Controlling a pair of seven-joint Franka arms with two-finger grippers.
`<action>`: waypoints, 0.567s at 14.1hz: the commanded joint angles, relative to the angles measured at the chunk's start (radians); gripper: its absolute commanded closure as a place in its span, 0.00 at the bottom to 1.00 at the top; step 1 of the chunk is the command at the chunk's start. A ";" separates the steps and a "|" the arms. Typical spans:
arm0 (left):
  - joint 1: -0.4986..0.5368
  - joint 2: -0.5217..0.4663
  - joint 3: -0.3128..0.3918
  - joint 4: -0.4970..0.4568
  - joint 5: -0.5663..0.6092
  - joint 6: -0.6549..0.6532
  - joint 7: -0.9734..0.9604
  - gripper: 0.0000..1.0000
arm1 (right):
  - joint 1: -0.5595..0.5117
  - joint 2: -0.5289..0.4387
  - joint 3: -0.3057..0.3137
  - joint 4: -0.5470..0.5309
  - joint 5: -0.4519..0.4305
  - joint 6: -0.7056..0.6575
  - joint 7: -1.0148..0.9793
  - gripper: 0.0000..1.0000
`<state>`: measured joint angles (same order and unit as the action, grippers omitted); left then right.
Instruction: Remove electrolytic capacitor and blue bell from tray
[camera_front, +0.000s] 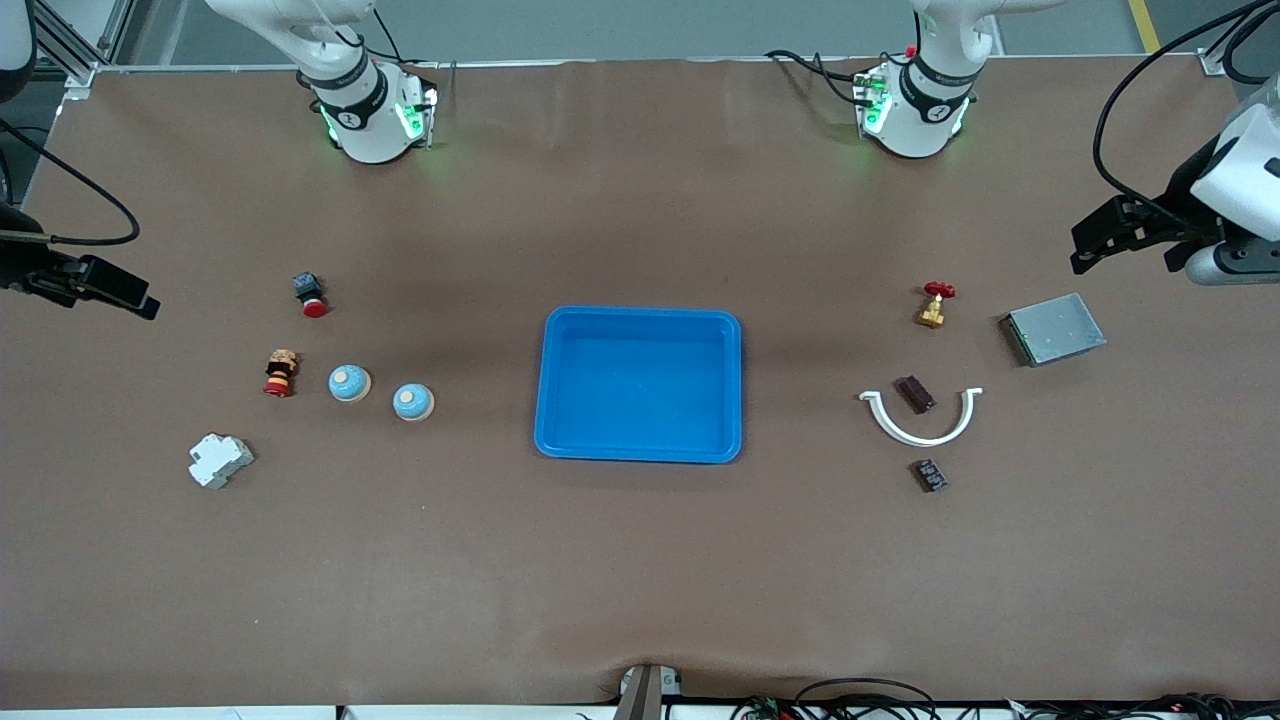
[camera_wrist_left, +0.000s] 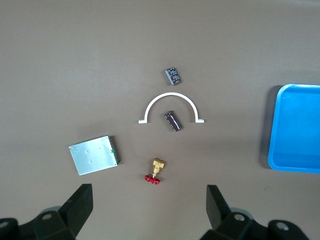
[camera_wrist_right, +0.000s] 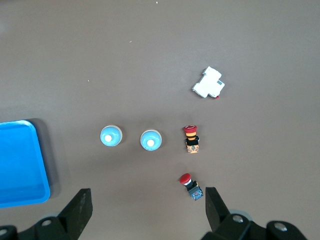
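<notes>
A glossy blue plastic tray (camera_front: 640, 330) with rounded corners is sitting mid-table on the matte brown cover (camera_front: 640, 580). Two round pale-blue bells (camera_front: 349, 382) (camera_front: 412, 402) are lying toward the right arm's end, beside a blocky white breaker (camera_front: 220, 460) and two red-capped push buttons (camera_front: 309, 294) (camera_front: 281, 373). Toward the left arm's end, one dark capacitor (camera_front: 915, 394) is resting inside a white plastic arc (camera_front: 921, 416), another (camera_front: 929, 475) nearer the camera. The left gripper (camera_wrist_left: 150, 210) and right gripper (camera_wrist_right: 147, 210) are hovering wide open, their arms cut off at the frame edge.
</notes>
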<state>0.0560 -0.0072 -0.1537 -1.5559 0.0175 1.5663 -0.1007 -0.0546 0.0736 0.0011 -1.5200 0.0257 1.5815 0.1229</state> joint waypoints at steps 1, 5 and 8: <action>0.002 0.013 -0.007 0.033 0.024 -0.023 0.015 0.00 | -0.005 -0.021 0.007 -0.014 -0.026 0.006 -0.014 0.00; 0.002 0.013 -0.007 0.047 0.024 -0.023 0.016 0.00 | -0.011 -0.021 0.005 -0.014 -0.029 0.006 -0.092 0.00; 0.004 0.013 -0.007 0.047 0.024 -0.023 0.016 0.00 | -0.013 -0.021 0.005 -0.014 -0.027 -0.008 -0.086 0.00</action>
<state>0.0561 -0.0070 -0.1538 -1.5404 0.0176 1.5663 -0.1007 -0.0553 0.0734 -0.0009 -1.5200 0.0121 1.5812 0.0512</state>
